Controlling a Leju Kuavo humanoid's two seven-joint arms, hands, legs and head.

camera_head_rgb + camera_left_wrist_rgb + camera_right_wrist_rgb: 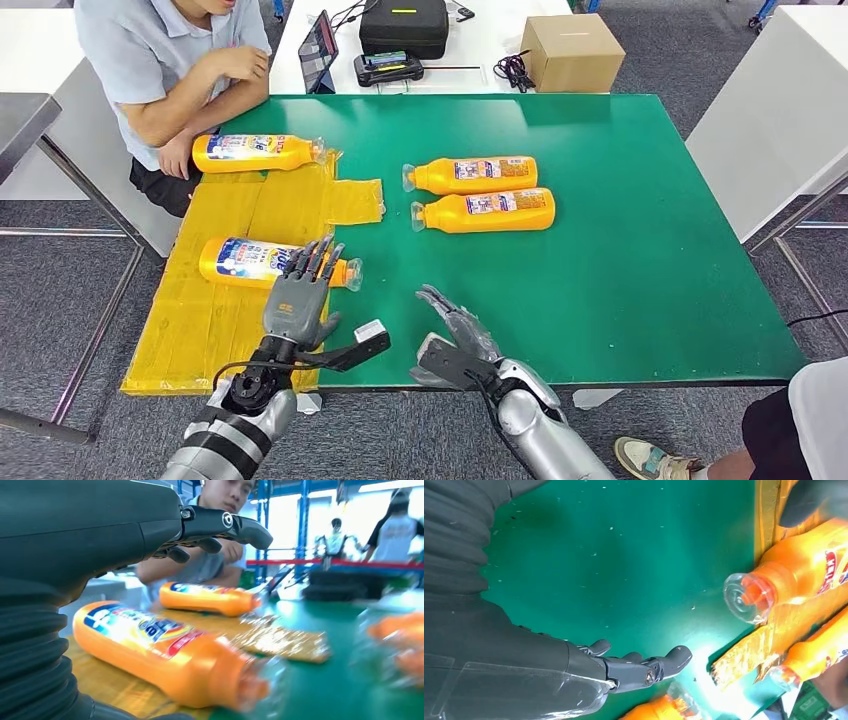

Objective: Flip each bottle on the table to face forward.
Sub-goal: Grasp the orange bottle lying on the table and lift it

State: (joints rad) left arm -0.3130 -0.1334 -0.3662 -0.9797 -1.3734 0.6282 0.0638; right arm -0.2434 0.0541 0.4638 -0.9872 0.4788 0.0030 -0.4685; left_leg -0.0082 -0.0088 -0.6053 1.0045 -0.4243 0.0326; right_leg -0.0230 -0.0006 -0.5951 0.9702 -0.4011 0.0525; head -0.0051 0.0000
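The surface point(640, 280) is green. A yellow sheet point(215, 320) covers its left part, reaching the front edge. Two orange bottles lie on the sheet on their sides, caps to the right: the far bottle point(255, 153) at the back, the near bottle point(245, 262) further forward. On the bare green lie two more, the back bottle point(475, 175) and front bottle point(490, 211), side by side, caps left.
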